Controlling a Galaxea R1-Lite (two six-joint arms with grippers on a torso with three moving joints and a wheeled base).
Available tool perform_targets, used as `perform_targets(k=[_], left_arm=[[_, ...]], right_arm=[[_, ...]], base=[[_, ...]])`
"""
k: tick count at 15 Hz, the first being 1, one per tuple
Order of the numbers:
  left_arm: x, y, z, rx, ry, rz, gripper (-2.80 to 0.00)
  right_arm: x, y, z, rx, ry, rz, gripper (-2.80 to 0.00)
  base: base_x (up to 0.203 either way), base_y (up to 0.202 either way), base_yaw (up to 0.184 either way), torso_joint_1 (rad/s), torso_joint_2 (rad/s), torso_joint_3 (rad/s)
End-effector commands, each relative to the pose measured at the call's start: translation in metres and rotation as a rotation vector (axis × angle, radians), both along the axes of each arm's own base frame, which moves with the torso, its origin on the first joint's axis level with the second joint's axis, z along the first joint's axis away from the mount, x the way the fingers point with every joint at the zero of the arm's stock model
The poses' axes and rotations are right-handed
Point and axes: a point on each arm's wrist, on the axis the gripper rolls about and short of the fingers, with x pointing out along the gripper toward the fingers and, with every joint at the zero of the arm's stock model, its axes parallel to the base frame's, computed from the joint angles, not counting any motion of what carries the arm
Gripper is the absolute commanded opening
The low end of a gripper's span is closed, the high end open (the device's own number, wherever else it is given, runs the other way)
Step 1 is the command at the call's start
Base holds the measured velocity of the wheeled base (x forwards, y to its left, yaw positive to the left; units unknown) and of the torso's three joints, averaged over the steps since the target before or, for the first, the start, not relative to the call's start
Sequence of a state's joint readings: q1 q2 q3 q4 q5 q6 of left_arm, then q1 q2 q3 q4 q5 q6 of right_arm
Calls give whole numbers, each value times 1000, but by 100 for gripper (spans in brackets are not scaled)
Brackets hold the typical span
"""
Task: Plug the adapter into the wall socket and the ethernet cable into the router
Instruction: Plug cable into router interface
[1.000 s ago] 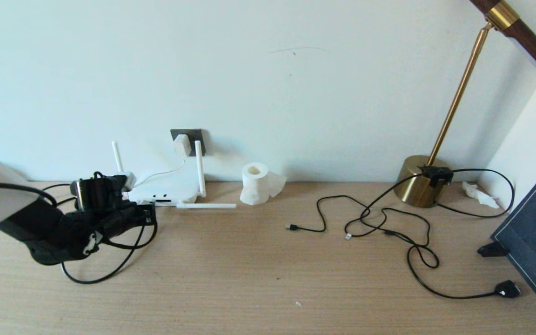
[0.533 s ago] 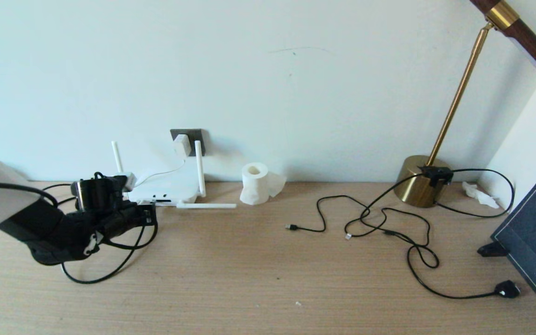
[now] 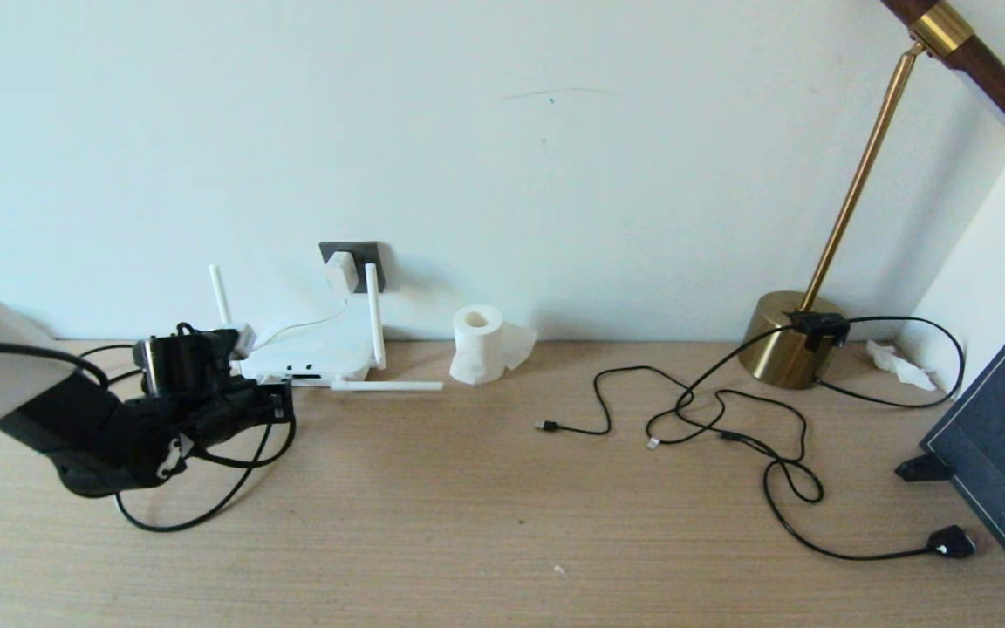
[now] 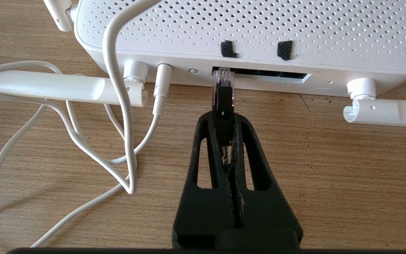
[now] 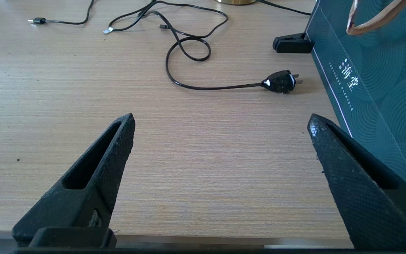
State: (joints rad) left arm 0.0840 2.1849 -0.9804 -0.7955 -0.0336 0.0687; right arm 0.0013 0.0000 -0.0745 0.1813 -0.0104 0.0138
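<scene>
The white router lies against the wall at the left; its perforated body fills the top of the left wrist view. My left gripper is shut on the ethernet cable's black-booted plug, whose clear tip touches the mouth of the leftmost dark port. The black ethernet cable loops on the desk below the arm. The white adapter sits in the dark grey wall socket, its thin white cord running down over the router. My right gripper hovers open above the desk's near edge, out of the head view.
A tissue roll stands right of the router. One antenna lies flat on the desk. Black cables and a black mains plug sprawl at the right, near a brass lamp base and a dark bag.
</scene>
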Motion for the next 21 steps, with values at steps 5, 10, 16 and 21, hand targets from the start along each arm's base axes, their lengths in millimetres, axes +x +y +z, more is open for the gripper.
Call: perform_targets(k=[5, 10, 16, 21], left_arm=[[0, 0, 2, 2, -8, -2, -280], [3, 0, 3, 4, -16, 0, -280], [3, 0, 4, 4, -19, 1, -280], [3, 0, 4, 4, -18, 1, -280]], right_arm=[[0, 0, 0, 0, 4, 0, 0], [0, 0, 0, 0, 2, 0, 0], [0, 0, 0, 0, 4, 0, 0], [0, 0, 0, 0, 4, -2, 0]], base=[[0, 0, 0, 0, 0, 0], [0, 0, 0, 0, 0, 0], [0, 0, 0, 0, 0, 0], [0, 0, 0, 0, 0, 0]])
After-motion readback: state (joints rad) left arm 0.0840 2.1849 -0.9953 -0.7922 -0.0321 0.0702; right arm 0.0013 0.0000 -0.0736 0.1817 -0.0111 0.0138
